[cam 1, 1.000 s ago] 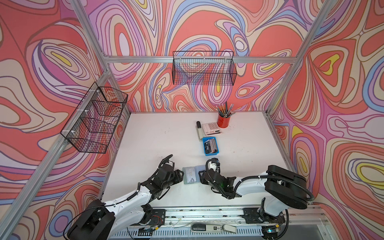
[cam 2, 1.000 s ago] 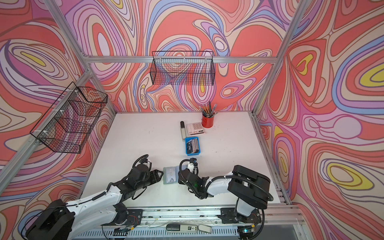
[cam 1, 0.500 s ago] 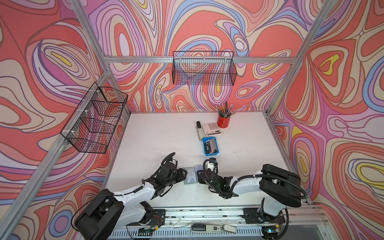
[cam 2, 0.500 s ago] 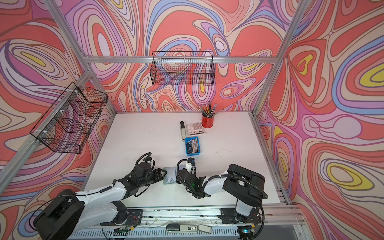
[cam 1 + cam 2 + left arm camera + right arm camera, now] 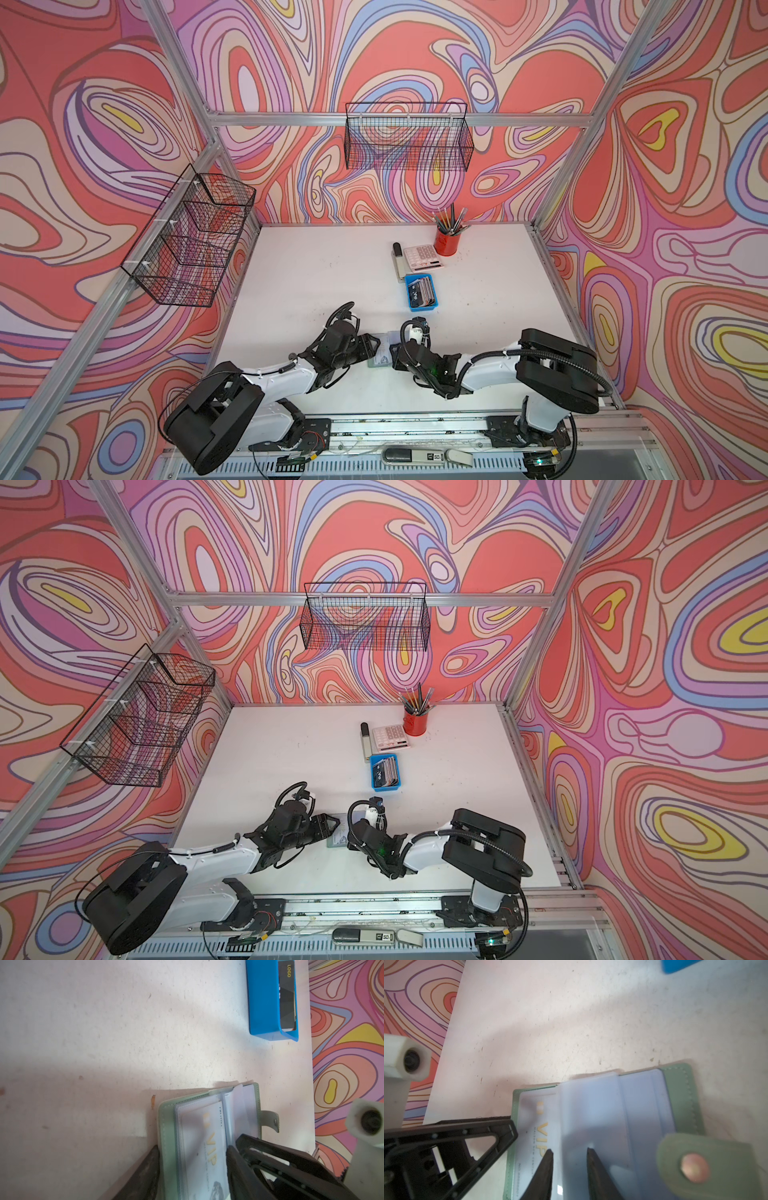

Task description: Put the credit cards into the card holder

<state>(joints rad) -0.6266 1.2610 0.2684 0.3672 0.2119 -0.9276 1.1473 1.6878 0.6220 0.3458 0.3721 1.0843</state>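
- The card holder (image 5: 380,360) (image 5: 337,840) (image 5: 166,1126) (image 5: 681,1093) lies opened flat on the tabletop (image 5: 332,270), near its front edge. Its sage-green stitched cover faces down and its clear sleeves (image 5: 639,1105) face up.
- Its snap tab (image 5: 270,1121) (image 5: 695,1167), with a round stud, juts from one cover's outer edge.
- A pale card (image 5: 209,1147) (image 5: 537,1126) with gold "VIP" lettering sits inside the sleeve on the half away from the tab.
- The other credit cards (image 5: 422,291) (image 5: 385,772) stand leaning in a row in the blue tray (image 5: 424,308) (image 5: 386,788), well behind the holder. One is dark with white "Vip".
- The left wrist view shows a dark card (image 5: 286,991) there with yellow "LOGO".
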